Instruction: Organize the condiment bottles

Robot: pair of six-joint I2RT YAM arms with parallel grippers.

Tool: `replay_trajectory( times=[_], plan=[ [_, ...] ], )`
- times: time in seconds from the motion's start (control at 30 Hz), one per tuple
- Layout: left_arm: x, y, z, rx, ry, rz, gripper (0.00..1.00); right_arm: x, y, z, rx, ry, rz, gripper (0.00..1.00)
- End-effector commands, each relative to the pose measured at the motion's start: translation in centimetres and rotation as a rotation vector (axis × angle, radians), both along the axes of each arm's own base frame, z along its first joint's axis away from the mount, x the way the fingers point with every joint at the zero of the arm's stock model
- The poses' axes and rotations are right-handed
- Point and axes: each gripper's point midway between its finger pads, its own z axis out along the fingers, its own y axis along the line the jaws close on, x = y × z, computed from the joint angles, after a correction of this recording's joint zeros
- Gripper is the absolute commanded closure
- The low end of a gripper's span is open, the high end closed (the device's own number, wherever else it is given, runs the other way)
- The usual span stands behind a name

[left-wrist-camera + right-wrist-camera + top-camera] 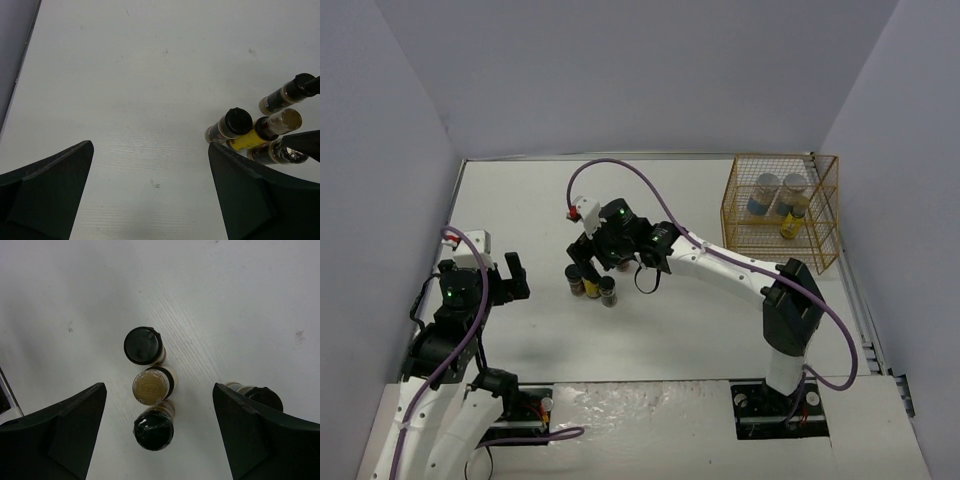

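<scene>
Four condiment bottles stand at mid-table. In the right wrist view three form a row: a black-lidded jar (pixel 144 346), a yellow bottle with a gold cap (pixel 151 386) and a dark jar with a wrapped black lid (pixel 155 427). A fourth dark jar (pixel 260 396) is partly hidden behind the right finger. My right gripper (pixel 159 390) is open and hovers above the row (pixel 590 287). My left gripper (pixel 150 150) is open and empty, left of the bottles (pixel 231 124). Two silver-lidded jars (pixel 763 193) (pixel 792 192) and a yellow bottle (pixel 793 220) sit in the basket.
The gold wire basket (pixel 825 215) stands at the far right of the table. Grey walls close in the table on the left, back and right. The right arm (pixel 720 265) stretches across the middle toward the left.
</scene>
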Motion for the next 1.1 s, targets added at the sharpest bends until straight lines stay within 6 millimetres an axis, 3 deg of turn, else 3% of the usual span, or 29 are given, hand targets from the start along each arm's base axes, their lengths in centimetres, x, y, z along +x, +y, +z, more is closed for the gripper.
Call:
replay_trajectory(
  times=[0.0,0.2,0.33,0.6,0.9,1.07],
  plan=[
    [1.0,-0.3,2.2,-0.013,-0.081,-0.008,0.03,0.5,2.1,1.6,0.061,-0.044,0.032,0.2],
    [1.1,-0.3,2.1,-0.012,-0.077,-0.008,0.03,-0.1,2.6,-0.9,0.029,0.0,0.057,0.3],
    [1.1,-0.3,2.0,-0.011,-0.074,-0.007,0.03,0.0,2.8,-1.7,0.017,0.007,0.063,0.43],
    [1.1,-0.2,2.0,-0.01,-0.072,-0.005,0.03,1.1,2.9,-0.1,0.027,-0.048,0.042,0.76],
    [1.2,-0.2,2.0,-0.01,-0.074,-0.005,0.03,4.5,0.8,7.7,0.118,-0.194,-0.055,1.0],
    [1.2,-0.2,1.9,-0.008,-0.071,-0.006,0.03,6.4,-1.0,14.0,0.217,-0.269,-0.128,1.0]
  ],
)
